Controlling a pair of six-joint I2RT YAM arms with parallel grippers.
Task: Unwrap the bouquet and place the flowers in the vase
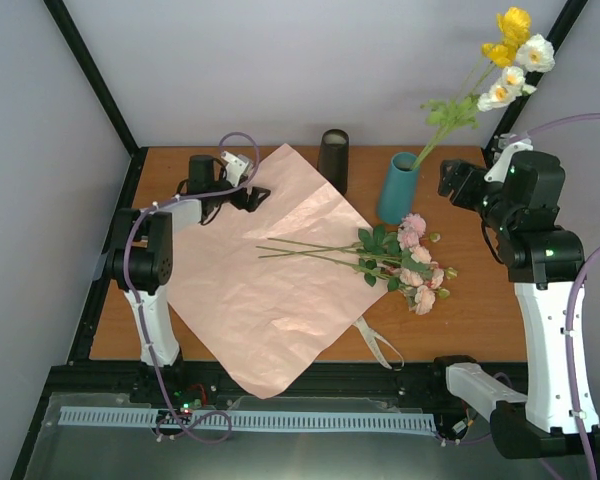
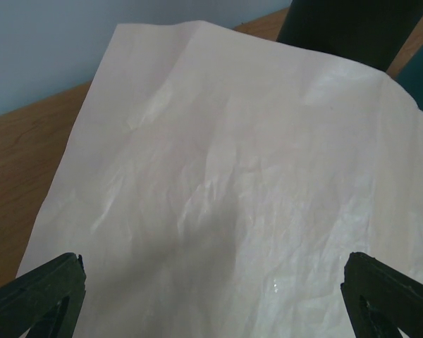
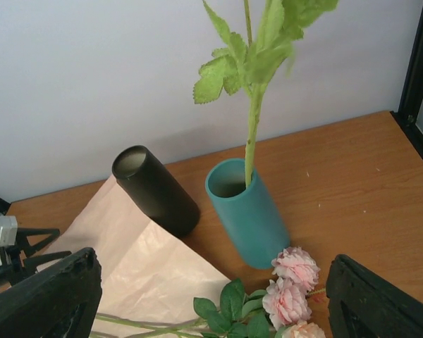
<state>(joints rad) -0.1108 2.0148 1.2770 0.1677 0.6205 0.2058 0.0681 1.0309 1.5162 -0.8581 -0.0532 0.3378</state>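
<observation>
Flowers [image 1: 418, 262] lying across pink paper [image 1: 270, 280], yellow-white stem [image 1: 448, 113] in teal vase [image 1: 397, 190], ribbon [image 1: 380, 345] partly under paper, left gripper [image 2: 211, 285] and right gripper [image 3: 215, 296] wide, empty.

Top cam: high behind the arm bases, looking down on the whole table [image 1: 480, 320]. Left wrist: low and very close, frame nearly all pink paper [image 2: 233, 197]. Right wrist: further back, facing the rear wall [image 3: 77, 77]. I see the teal vase [image 3: 243, 211] and black cylinder [image 3: 158, 193] in both right wrist and top.
</observation>
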